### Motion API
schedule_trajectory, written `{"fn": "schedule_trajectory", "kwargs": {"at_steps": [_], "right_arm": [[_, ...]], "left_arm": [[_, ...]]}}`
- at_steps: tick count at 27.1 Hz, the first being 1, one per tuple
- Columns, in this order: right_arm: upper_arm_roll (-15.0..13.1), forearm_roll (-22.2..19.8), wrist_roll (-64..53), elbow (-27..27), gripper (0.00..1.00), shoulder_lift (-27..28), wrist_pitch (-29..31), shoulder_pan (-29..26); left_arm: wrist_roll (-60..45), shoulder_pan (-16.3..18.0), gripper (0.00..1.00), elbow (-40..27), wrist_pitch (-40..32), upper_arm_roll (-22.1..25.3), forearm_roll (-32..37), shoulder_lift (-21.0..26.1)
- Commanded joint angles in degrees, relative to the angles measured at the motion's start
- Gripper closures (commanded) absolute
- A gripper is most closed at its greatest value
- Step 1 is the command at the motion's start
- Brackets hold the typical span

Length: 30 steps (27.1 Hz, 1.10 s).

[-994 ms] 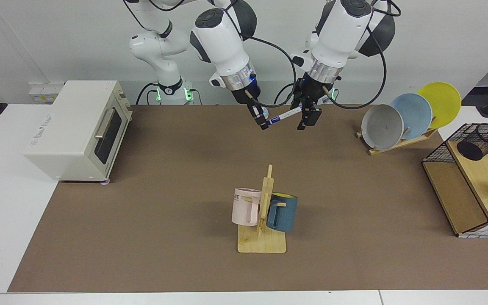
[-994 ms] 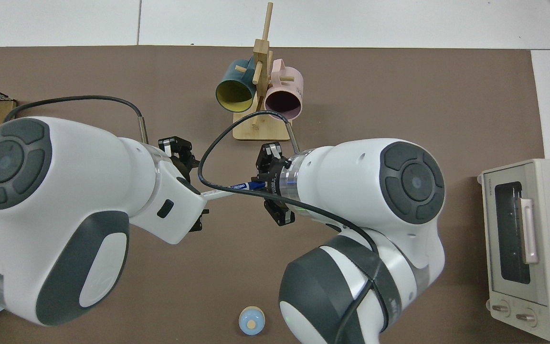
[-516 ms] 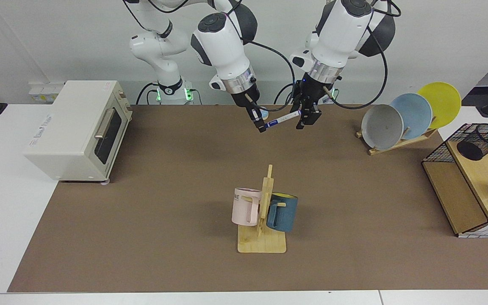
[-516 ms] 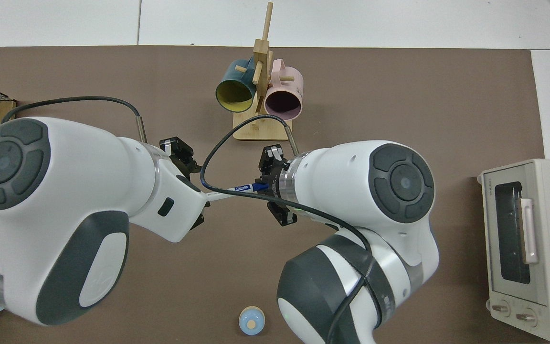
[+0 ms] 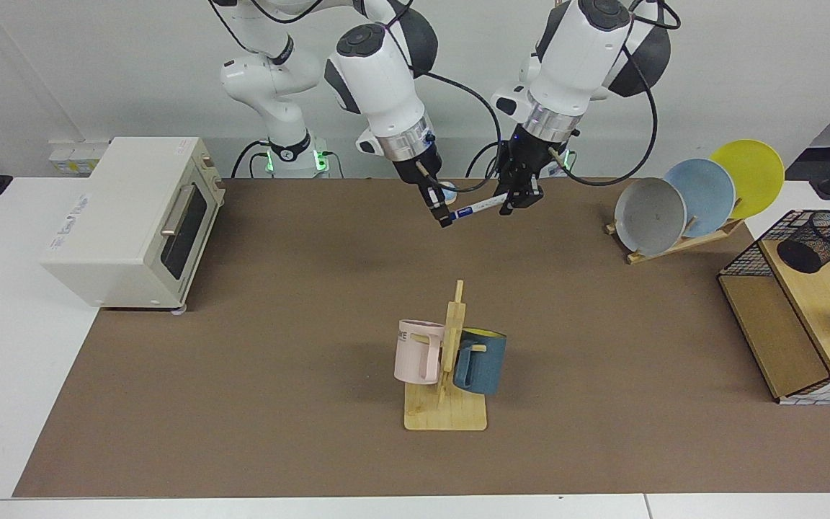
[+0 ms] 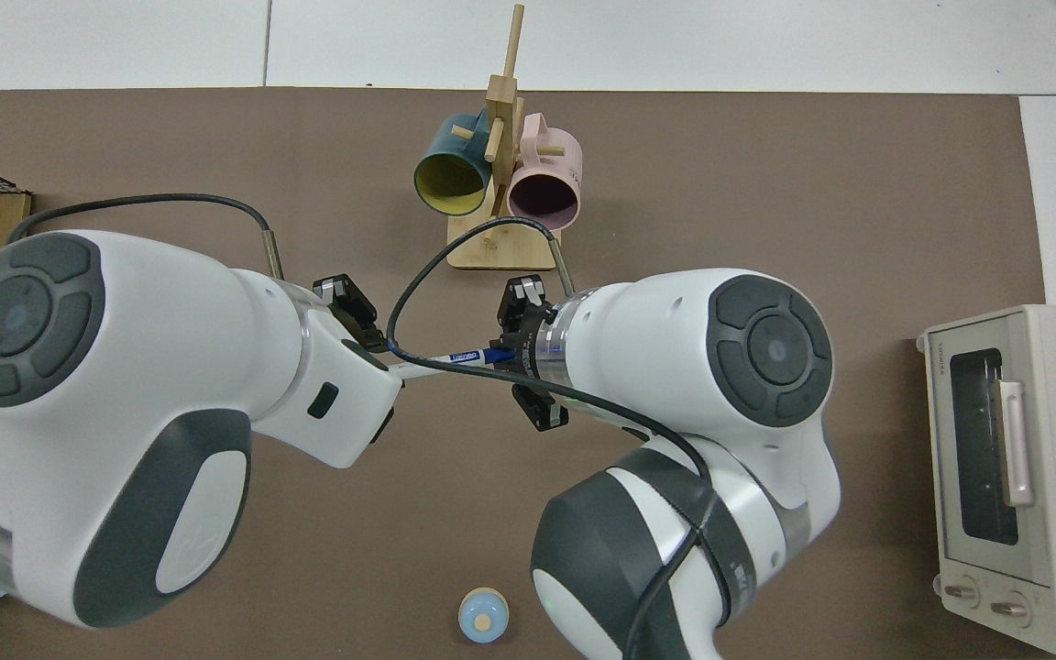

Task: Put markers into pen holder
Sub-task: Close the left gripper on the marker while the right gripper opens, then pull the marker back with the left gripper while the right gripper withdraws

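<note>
Facing view: both arms meet high over the far side of the table. The marker hangs in the air between them, tilted, blue end low at the right gripper, which is clamped on that end. The upper white end sits in the left gripper; vs 1 s ago its fingers have drawn in around the barrel and are still closing on it, and it has shifted a bit toward the right gripper. Looks like a mid-air handover, marker so far pinched only at the blue end. Pen holder stands well apart, on the wooden shelf inside the wire basket at the left arm's side, empty as far as visible.

Top view: marker bridges the gap betw. the two wrists, partly crossed by a black cable. Blue end is in the right gripper, held shut on it; white end runs under the other wrist, so left gripper's fingertips are hidden here. Mug rack is near but not touched.

Judgement: left arm has yet to finish closing its grip; then the right should let go so the left can carry to the holder. Nothing is in the holder yet
</note>
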Motion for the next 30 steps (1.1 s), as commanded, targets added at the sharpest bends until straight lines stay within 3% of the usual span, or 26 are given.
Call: {"fn": "schedule_trajectory", "kwargs": {"at_steps": [1, 3, 8, 9, 10, 17, 30], "right_arm": [[0.23, -0.11, 1.25, -0.43, 1.0, -0.31, 0.85, 0.72], [0.23, -0.11, 1.25, -0.43, 1.0, -0.31, 0.85, 0.72], [0.23, 0.41, 1.08, -0.43, 1.0, -0.31, 0.85, 0.64], [0.15, 0.41, 0.73, -0.43, 0.68, -0.39, 0.85, 0.55], [0.23, 0.33, 0.73, -0.43, 0.02, -0.39, 0.94, 0.37], [-0.29, -0.46, -5.23, -0.51, 0.0, -0.92, -1.43, -1.03], [-0.82, -1.43, -46.27, 0.36, 0.0, -1.45, -14.35, -13.5]], "left_arm": [[-0.71, -0.76, 0.94, -1.8, 1.17, 0.8, -0.27, -1.3], [-0.71, -0.67, 1.0, -1.8, 1.08, 0.8, -0.35, -1.3], [-0.62, -0.49, 1.0, -1.8, 0.81, 0.8, -0.18, -1.3], [-0.53, -0.41, 1.0, -1.8, 0.73, 0.8, -0.09, -1.3], [-0.53, -0.32, 1.0, -1.8, 0.73, 0.8, -0.09, -1.3], [-0.53, -0.23, 1.0, -1.8, 0.55, 0.89, 0.09, -1.3], [-0.44, 0.03, 1.0, -1.8, 0.55, 1.33, 0.26, -1.3]]}}
